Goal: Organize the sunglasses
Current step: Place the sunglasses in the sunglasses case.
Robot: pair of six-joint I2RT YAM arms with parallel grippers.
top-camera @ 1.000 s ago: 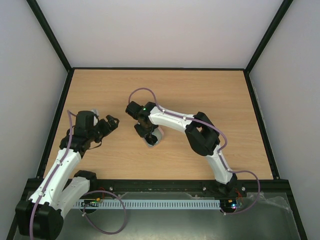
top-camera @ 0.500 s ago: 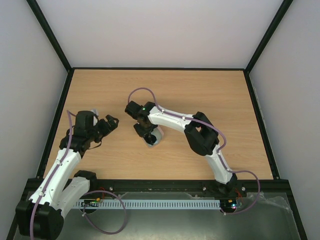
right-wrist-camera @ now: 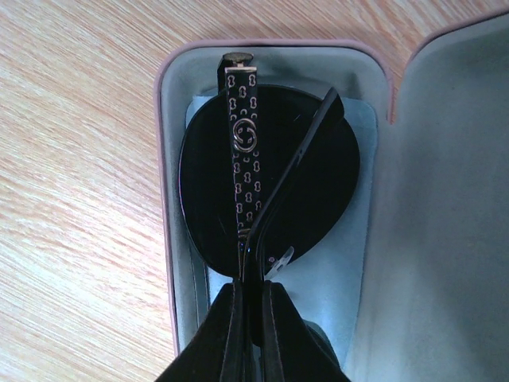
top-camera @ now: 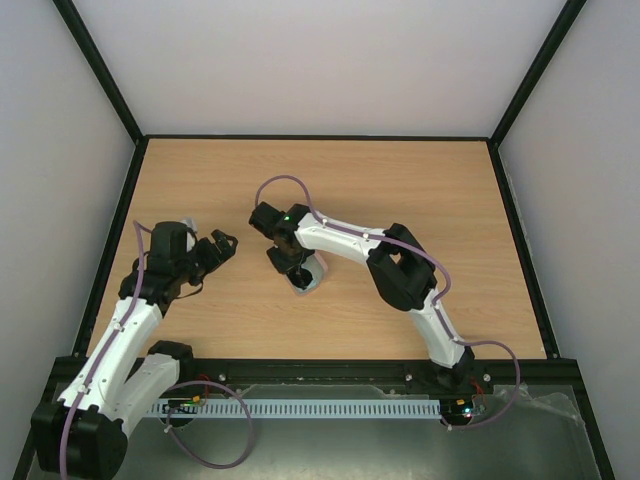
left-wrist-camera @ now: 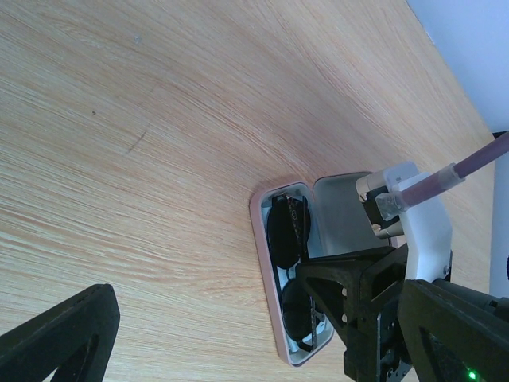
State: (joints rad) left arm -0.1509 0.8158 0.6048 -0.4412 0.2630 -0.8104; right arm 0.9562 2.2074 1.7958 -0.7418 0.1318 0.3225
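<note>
The sunglasses (right-wrist-camera: 266, 183), with dark oval lenses and folded arms, lie inside the open pink case (right-wrist-camera: 165, 199) on a light blue cloth (right-wrist-camera: 318, 294). The lid (right-wrist-camera: 453, 199) lies open to the right. My right gripper (right-wrist-camera: 253, 306) is shut on the sunglasses' folded arms at the middle of the frame, over the case (top-camera: 314, 280) in the top view. The left wrist view shows the sunglasses (left-wrist-camera: 282, 235) in the case (left-wrist-camera: 266, 270) with the right gripper (left-wrist-camera: 350, 310) above them. My left gripper (top-camera: 222, 245) is open and empty, to the left of the case.
The wooden table (top-camera: 400, 190) is bounded by black frame rails and grey walls on three sides. The right arm (top-camera: 400, 270) stretches across the middle from the near right.
</note>
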